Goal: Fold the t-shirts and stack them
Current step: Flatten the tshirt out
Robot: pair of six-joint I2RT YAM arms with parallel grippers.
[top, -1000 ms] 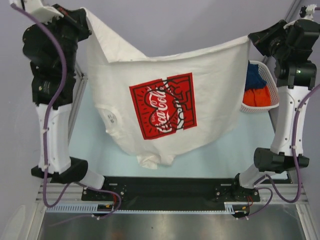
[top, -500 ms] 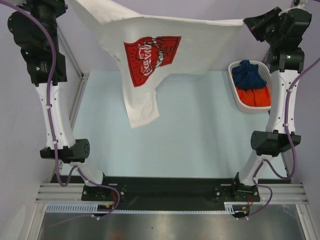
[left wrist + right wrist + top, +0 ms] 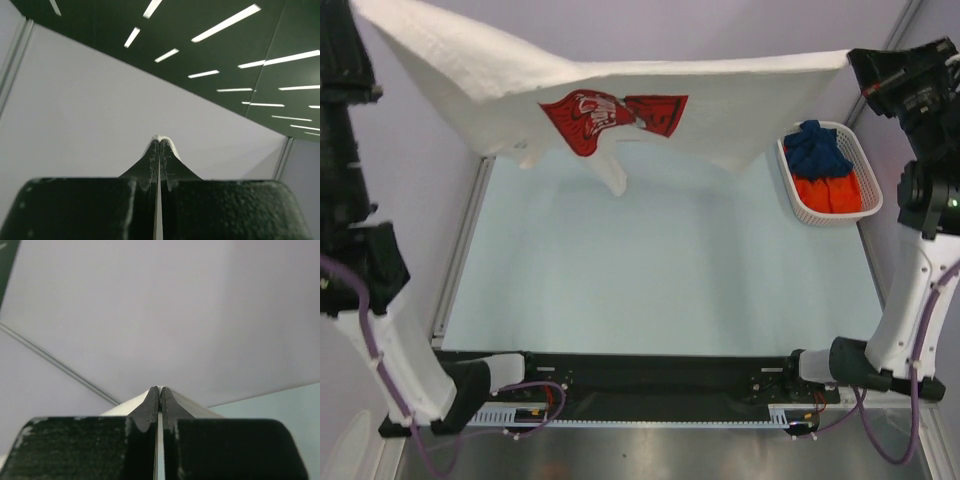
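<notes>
The white t-shirt (image 3: pixel 740 100) is stretched almost flat, high over the far side of the table, its red-and-white print (image 3: pixel 610 110) facing the top camera. A sleeve or fold (image 3: pixel 610 172) dangles below it. My right gripper (image 3: pixel 853 58) is shut on the shirt's right corner; in the right wrist view its jaws (image 3: pixel 160 388) pinch a thin strip of white cloth. My left gripper (image 3: pixel 159 139) is likewise shut on a white edge, at the shirt's top-left corner (image 3: pixel 360 8). A dark blue t-shirt (image 3: pixel 817 150) and an orange one (image 3: pixel 830 192) lie crumpled in the basket.
The white lattice basket (image 3: pixel 868 205) stands at the table's right edge, below the right arm. The pale blue table top (image 3: pixel 670 270) spreads under the shirt. Metal rails (image 3: pixel 460 250) run along the left side, and the arm bases sit at the near edge.
Both arms have swung up and outward. The white shirt went from hanging down in front of the camera to being stretched nearly flat, higher and farther back.
</notes>
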